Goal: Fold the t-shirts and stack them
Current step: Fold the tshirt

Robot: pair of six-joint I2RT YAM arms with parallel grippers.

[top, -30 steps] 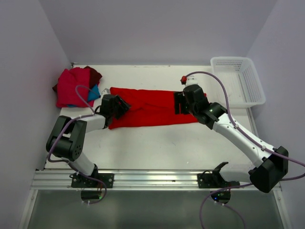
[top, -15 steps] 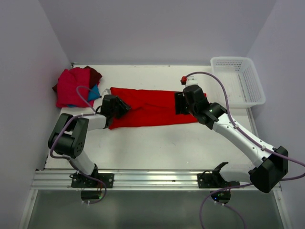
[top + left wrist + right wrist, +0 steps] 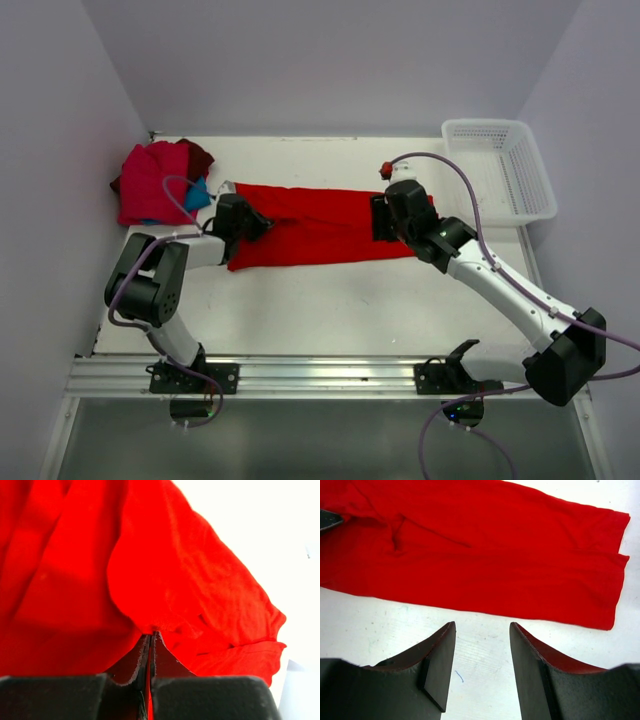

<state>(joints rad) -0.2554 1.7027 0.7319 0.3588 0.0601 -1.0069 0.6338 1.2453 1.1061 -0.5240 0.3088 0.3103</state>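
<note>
Red t-shirt (image 3: 310,225) fabric sits pinched in the left gripper (image 3: 150,639), jaws pressed together, at its left end. The right gripper (image 3: 482,630) hangs with jaws apart near the right end. Folded t-shirts (image 3: 150,182) lie far left on the worktop (image 3: 320,300).

White mesh basket (image 3: 500,168) at table (image 3: 330,300) far-right corner.

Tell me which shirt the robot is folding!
Look at the white table. Across its middle lies a long bright red t-shirt. Unlike the folded shirts piled in the far left corner, it is spread out flat in a strip.
</note>
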